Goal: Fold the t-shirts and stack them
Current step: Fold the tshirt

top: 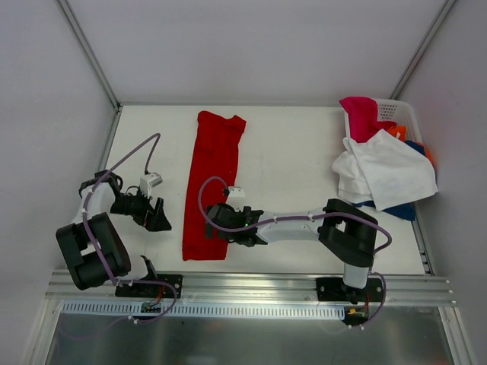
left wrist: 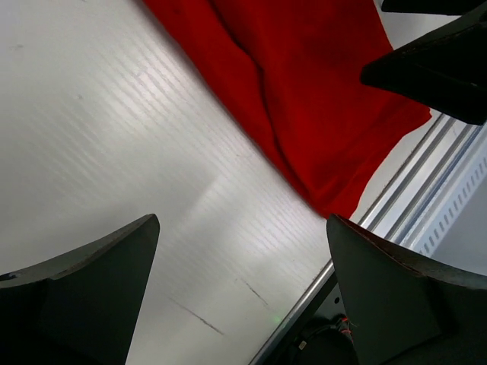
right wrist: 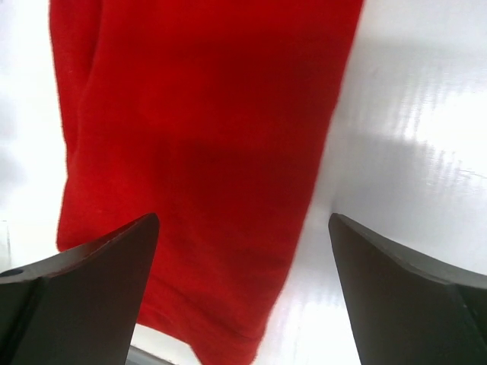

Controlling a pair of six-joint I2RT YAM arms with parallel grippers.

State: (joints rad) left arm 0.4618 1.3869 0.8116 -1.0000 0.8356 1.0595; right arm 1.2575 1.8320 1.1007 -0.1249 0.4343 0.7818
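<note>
A bright red t-shirt (top: pixel 213 179) lies folded into a long narrow strip on the white table, running from the back to near the front edge. It also shows in the left wrist view (left wrist: pixel 304 99) and the right wrist view (right wrist: pixel 205 152). My left gripper (top: pixel 158 217) is open and empty, just left of the strip's near end. My right gripper (top: pixel 217 230) is open and empty, over the strip's near end. White (top: pixel 392 175), magenta pink (top: pixel 361 114), orange (top: pixel 397 132) and blue (top: pixel 399 211) t-shirts are heaped at the basket on the right.
A white perforated plastic basket (top: pixel 399 112) stands at the back right, with the tees spilling over it. An aluminium rail (top: pixel 251 283) runs along the table's front edge. Grey walls close in the left, back and right sides.
</note>
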